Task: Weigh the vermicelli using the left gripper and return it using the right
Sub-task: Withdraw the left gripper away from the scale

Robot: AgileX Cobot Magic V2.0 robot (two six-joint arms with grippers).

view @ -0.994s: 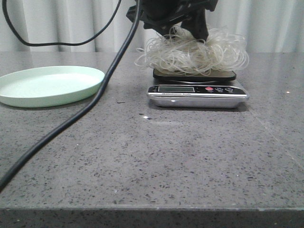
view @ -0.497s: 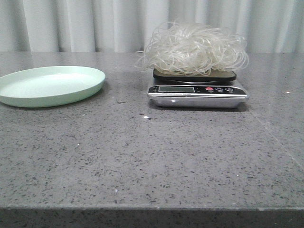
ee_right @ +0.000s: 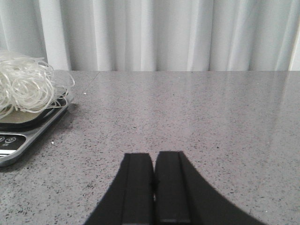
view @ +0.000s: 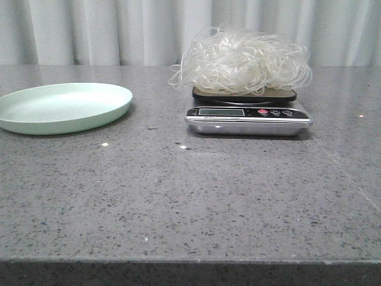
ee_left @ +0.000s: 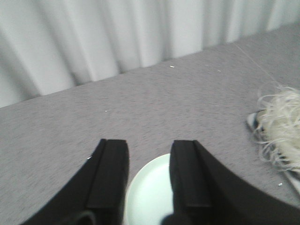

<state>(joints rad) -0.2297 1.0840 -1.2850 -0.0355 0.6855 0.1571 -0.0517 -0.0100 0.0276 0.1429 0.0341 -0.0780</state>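
The vermicelli (view: 241, 61), a fluffy whitish mound of curly strands, rests on the black platform of a silver kitchen scale (view: 248, 116) at the back middle of the table. It also shows in the left wrist view (ee_left: 281, 131) and the right wrist view (ee_right: 26, 86). The pale green plate (view: 62, 107) sits at the left and holds nothing. My left gripper (ee_left: 149, 146) is open and empty, above the plate (ee_left: 150, 197). My right gripper (ee_right: 153, 158) is shut and empty, low over bare table to the right of the scale (ee_right: 23, 136). Neither gripper shows in the front view.
A white pleated curtain (view: 119, 30) hangs behind the grey speckled table (view: 178, 202). The table's front edge runs along the bottom of the front view.
Earlier the left gripper and its cable were over the vermicelli on the scale. They have left the front view, and the vermicelli stays on the scale.
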